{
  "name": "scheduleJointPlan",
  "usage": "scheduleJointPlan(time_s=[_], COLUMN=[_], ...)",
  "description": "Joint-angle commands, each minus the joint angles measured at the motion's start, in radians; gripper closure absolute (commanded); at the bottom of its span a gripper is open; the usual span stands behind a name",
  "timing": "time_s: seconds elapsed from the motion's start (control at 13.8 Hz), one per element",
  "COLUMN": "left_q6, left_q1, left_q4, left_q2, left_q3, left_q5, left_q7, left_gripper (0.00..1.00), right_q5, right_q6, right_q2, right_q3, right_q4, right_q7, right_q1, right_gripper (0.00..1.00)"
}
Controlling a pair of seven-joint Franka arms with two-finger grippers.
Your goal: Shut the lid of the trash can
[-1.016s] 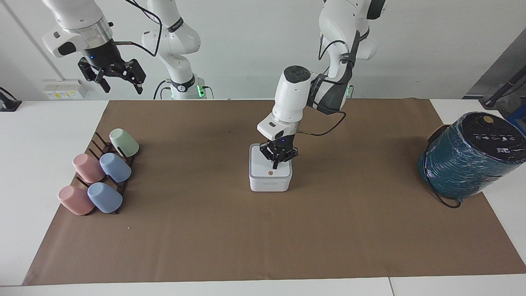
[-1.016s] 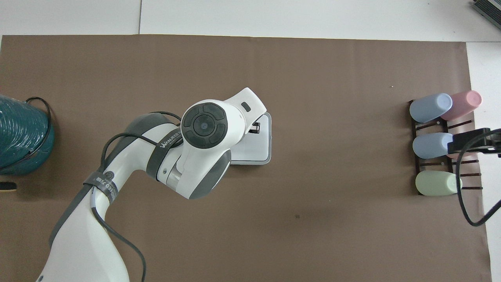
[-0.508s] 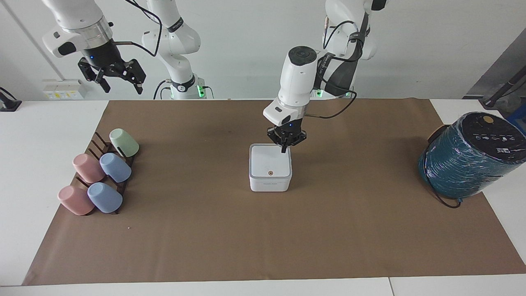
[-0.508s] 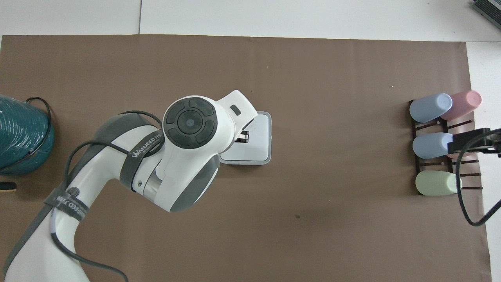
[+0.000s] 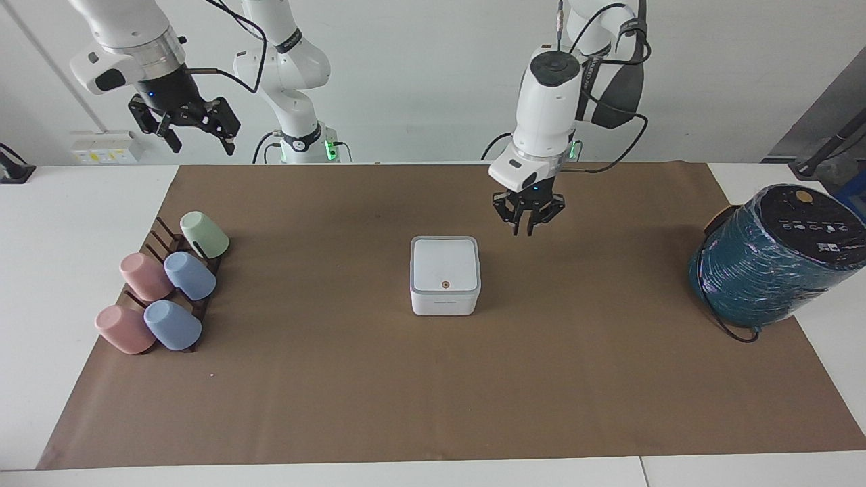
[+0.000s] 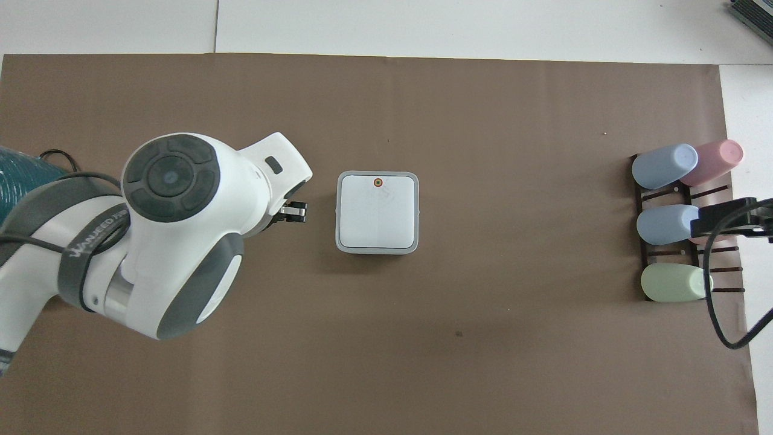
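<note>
The left gripper (image 5: pixel 528 228) hangs in the air over bare brown mat (image 5: pixel 433 406), beside the trash can (image 5: pixel 445 292) toward the left arm's end of the table, its fingers drawn close together with nothing between them. The trash can sits near the middle of the table, well in from every edge, with the lid (image 5: pixel 444 265) lying flat and shut on its grey rim, orange dot facing up. The right gripper (image 5: pixel 196 132) waits high over the table's right-arm end, fingers spread apart, above the rack of cups (image 5: pixel 166 291).
</note>
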Motion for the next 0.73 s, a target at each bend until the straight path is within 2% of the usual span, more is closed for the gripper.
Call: scheduleJointPlan(time_s=[0.0, 0.22, 0.36, 0.65], left_q6=[-0.009, -0.015, -0.023, -0.113], left_q1=[0.109, 0.207, 0.259, 0.361], left_q4=[-0.098, -0.089, -0.068, 0.050], left_q2=[-0.110, -0.129, -0.131, -0.112], left_q3=[-0.010, -0.007, -0.007, -0.007], left_q5=[0.019, 0.019, 0.019, 0.010], left_q7=[0.032, 0.067, 0.162, 0.324], left_gripper=[0.00, 0.00, 0.00, 0.00], right_q5=[0.015, 0.015, 0.015, 0.015], right_q6=[-0.016, -0.016, -0.016, -0.016], right_q2=[-0.009, -0.009, -0.009, -0.009], right_q3=[-0.003, -0.003, -0.003, -0.003], right_q4=[-0.001, -0.001, -0.001, -0.001], right_q7=[-0.019, -0.019, -0.019, -0.019], right_q1=[-0.001, -0.001, -0.001, -0.001], right_gripper=[0.00, 0.00, 0.00, 0.00])
